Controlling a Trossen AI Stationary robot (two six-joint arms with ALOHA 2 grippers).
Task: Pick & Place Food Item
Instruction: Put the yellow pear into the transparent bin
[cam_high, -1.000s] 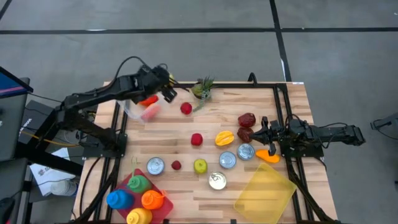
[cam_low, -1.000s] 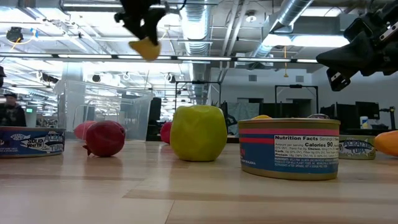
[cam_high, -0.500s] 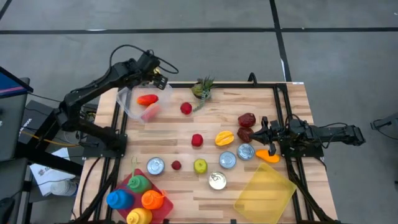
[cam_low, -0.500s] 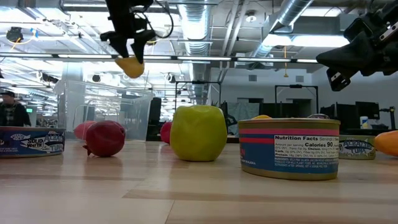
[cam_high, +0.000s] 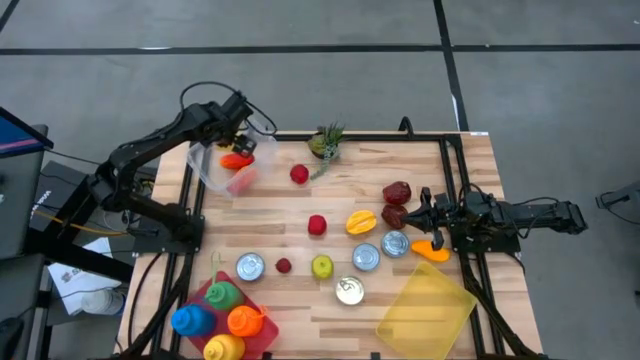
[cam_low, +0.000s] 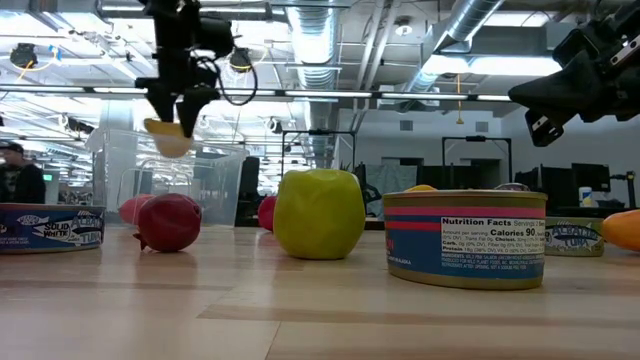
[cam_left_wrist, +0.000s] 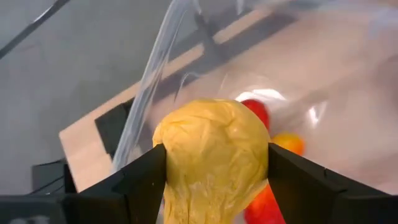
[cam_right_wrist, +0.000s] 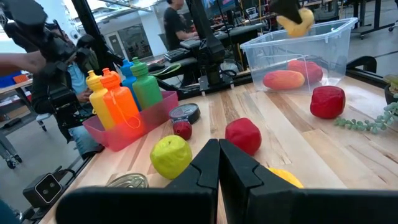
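left gripper (cam_left_wrist: 214, 186): clamped on wrinkled yellow fruit (cam_left_wrist: 211, 158), above clear plastic bin (cam_high: 207, 170) at table's far-left corner
right gripper (cam_right_wrist: 217, 167): fingers together, right edge, idle

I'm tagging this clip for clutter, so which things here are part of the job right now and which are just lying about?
In play: left gripper, shut on the yellow food item, held above the clear bin.

Lying about: tins, green apple, bottles in the pink tray, yellow lid, and the right gripper, shut and waiting.
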